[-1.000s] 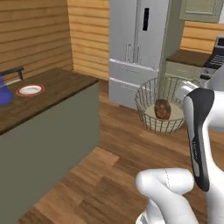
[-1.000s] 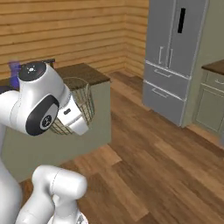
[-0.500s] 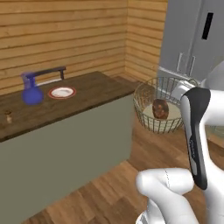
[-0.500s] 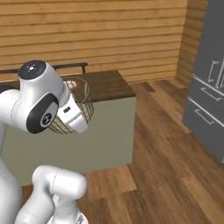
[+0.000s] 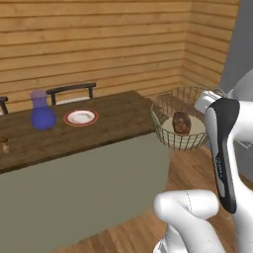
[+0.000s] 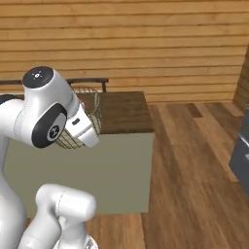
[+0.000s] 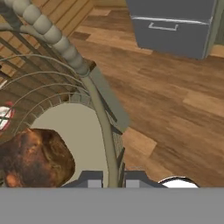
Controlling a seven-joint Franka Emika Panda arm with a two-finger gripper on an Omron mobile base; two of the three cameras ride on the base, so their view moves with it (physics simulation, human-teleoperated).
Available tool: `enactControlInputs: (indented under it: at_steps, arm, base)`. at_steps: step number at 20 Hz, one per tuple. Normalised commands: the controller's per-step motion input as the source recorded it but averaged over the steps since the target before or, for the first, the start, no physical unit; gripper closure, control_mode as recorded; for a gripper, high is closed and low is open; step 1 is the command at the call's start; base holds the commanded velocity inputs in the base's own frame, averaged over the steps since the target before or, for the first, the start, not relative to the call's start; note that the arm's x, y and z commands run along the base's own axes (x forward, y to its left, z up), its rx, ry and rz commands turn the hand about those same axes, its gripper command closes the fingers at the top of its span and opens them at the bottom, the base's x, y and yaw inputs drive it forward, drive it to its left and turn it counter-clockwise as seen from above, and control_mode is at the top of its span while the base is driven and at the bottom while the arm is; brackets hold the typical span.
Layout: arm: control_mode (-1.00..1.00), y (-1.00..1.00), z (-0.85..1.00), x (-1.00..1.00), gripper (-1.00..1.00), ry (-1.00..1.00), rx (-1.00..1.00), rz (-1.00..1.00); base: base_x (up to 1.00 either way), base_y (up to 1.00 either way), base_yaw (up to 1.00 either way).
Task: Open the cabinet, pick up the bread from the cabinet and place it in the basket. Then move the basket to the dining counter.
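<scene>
**Wire basket rides toward the dining table, loaf aboard**

As the long dark-plank dining counter point(image 5: 99, 129), serving as the table, spans the left of the left base view, the basket point(image 5: 184, 119) hangs at centre right beside its end. Light, springy mesh, it looks best held by the stiff rim, where the fingers point(image 7: 92, 178) pinch the wire at the hand view's bottom. Inside, the bread point(image 7: 35, 156) sits loose and may roll.

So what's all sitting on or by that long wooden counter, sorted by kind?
Blue vase: 1
Red-rimmed plate: 1
Wire basket, carried in the gripper: 1
Bread inside it: 1
Dark chair backs behind the dining counter: 2
Small shaker: 1
Total: 7
</scene>
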Motion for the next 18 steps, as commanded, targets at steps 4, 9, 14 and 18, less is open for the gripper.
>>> enactControlInputs:
  at_steps: [4, 9, 14, 18]
  arm:
    - [1.0, 0.0, 0.0, 0.0, 1.0, 0.0, 0.0, 0.0]
    - [1.0, 0.0, 0.0, 0.0, 1.0, 0.0, 0.0, 0.0]
    - [1.0, 0.0, 0.0, 0.0, 1.0, 0.0, 0.0, 0.0]
    - [1.0, 0.0, 0.0, 0.0, 1.0, 0.0, 0.0, 0.0]
  base:
    - [0.93, -0.32, 0.36]
    - [0.9, -0.11, 0.31]
    - [0.76, -0.1, 0.25]
    - [0.85, -0.23, 0.11]
